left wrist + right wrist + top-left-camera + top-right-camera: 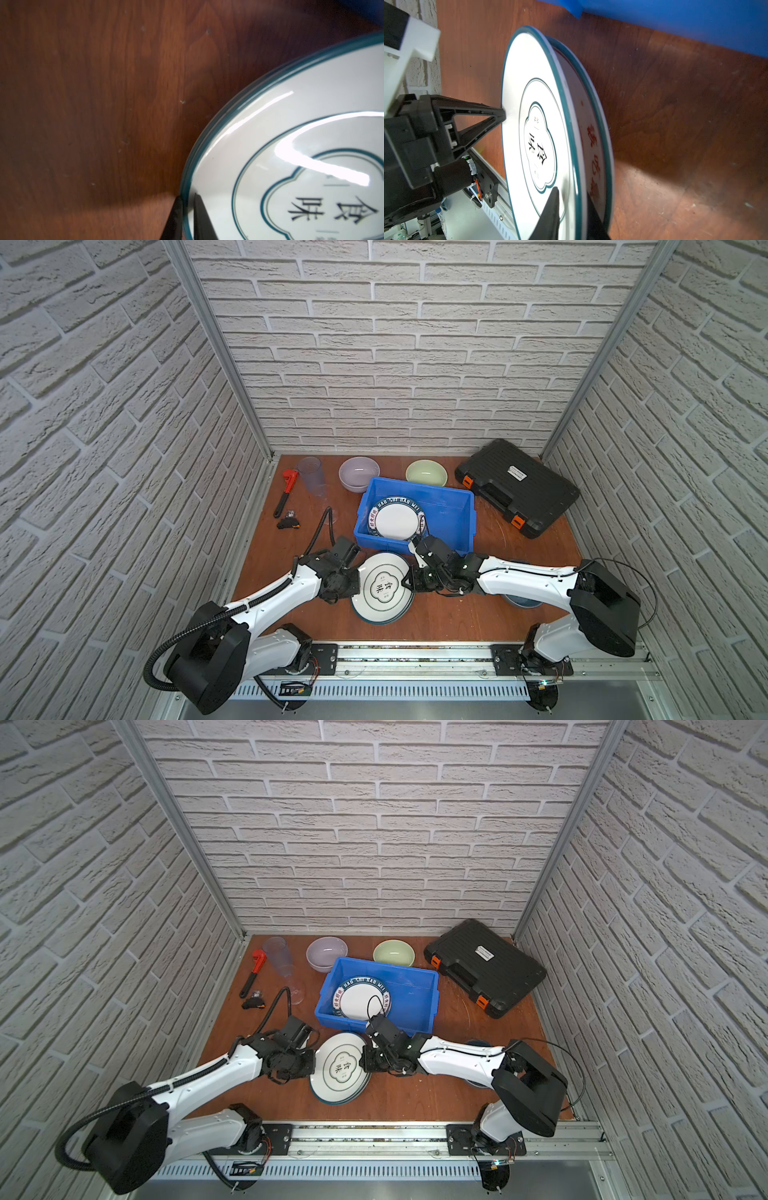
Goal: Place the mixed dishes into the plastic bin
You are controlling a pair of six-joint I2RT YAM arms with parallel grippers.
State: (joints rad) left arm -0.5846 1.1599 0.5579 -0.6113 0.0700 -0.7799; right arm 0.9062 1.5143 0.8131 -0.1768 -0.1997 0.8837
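Pinching opposite edges of the top plate (382, 585), the left tool (188, 202) and the right tool (571, 207) each clamp narrowly on its teal rim, one finger above and one beneath. That plate lies over a second plate (380, 617) on the tabletop (457, 614), just in front of the blue bin (453, 506), which holds a lettered plate (395, 519).
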